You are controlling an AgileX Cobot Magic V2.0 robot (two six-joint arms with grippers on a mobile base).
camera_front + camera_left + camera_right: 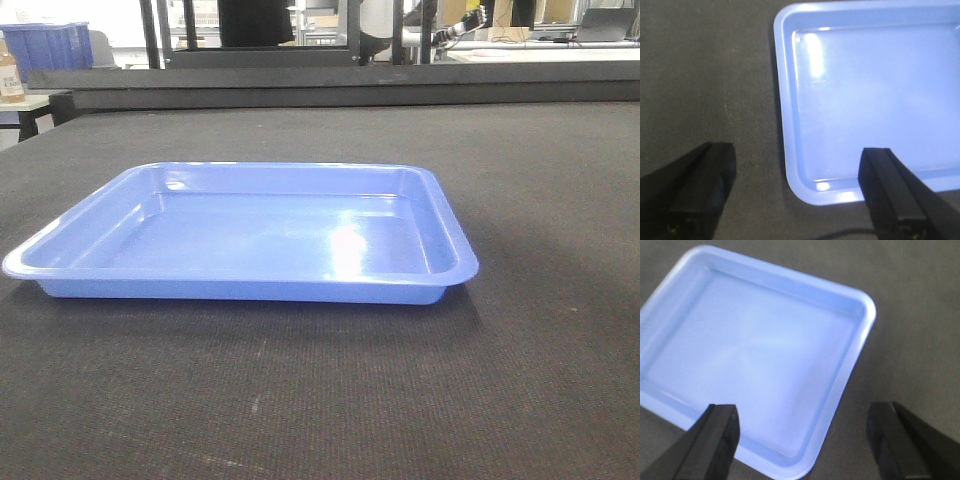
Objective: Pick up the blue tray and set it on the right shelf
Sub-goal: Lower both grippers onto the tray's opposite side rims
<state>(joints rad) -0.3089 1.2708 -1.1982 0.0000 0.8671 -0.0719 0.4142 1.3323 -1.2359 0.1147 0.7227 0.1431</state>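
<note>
The blue tray (250, 235) lies flat and empty on the dark fabric table (540, 380), a little left of centre. In the left wrist view my left gripper (797, 172) is open above the tray's (865, 100) near left corner, one finger over the cloth and one over the tray's near rim. From the right wrist camera my right gripper (802, 425) is open above the tray's (755, 355) near right corner, which sits between the fingers. Neither gripper touches the tray. The right shelf is out of view.
A raised dark ledge (350, 90) runs along the table's far edge. Beyond it stand a dark blue storage bin (48, 45) at far left and black frame posts (150, 32). Bare cloth surrounds the tray.
</note>
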